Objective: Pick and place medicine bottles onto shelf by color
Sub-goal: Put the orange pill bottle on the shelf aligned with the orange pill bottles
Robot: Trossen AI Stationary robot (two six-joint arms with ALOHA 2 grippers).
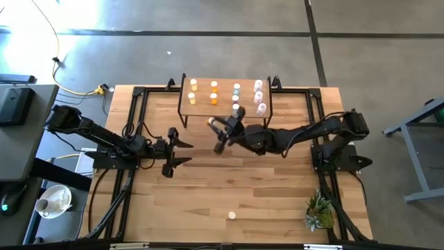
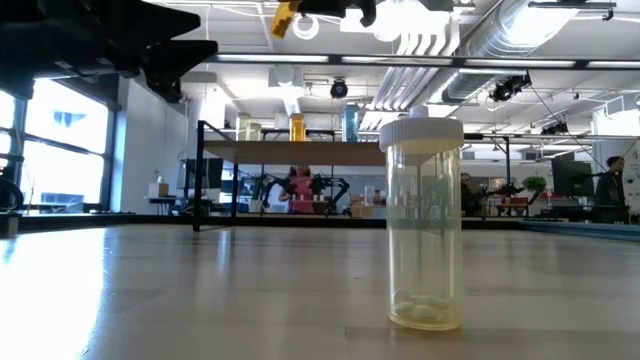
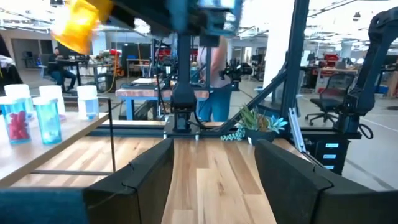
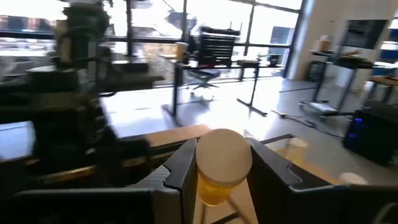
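Light wood planks make up the tabletop [image 1: 229, 187], and the shelf [image 1: 225, 107] stands at its far edge with medicine bottles on its board: orange ones [image 1: 214, 86] toward its left end, a pale blue-tinted one [image 1: 236, 89] near the middle, pinkish ones [image 1: 258, 85] toward its right end. Just in front of the shelf's near edge, the right gripper [image 1: 216, 136] hangs above the table, its fingers [image 4: 186, 163] pinched on an orange bottle [image 4: 221, 168] with a white cap; the two dark fingers press the bottle's sides, one on each side, and the cap faces the wrist camera. From above, this bottle shows as a pale spot at the gripper's tip, close to the shelf's front legs. The left gripper [image 1: 182, 151] waits in front of the shelf's left end, raised well above the table, its fingers [image 3: 149, 174] spread wide with bare wood showing between them and nothing held. One more bottle, a yellowish bottle [image 2: 424, 222], stands upright alone far from the shelf, near the table's front edge, with a few pills at its bottom.
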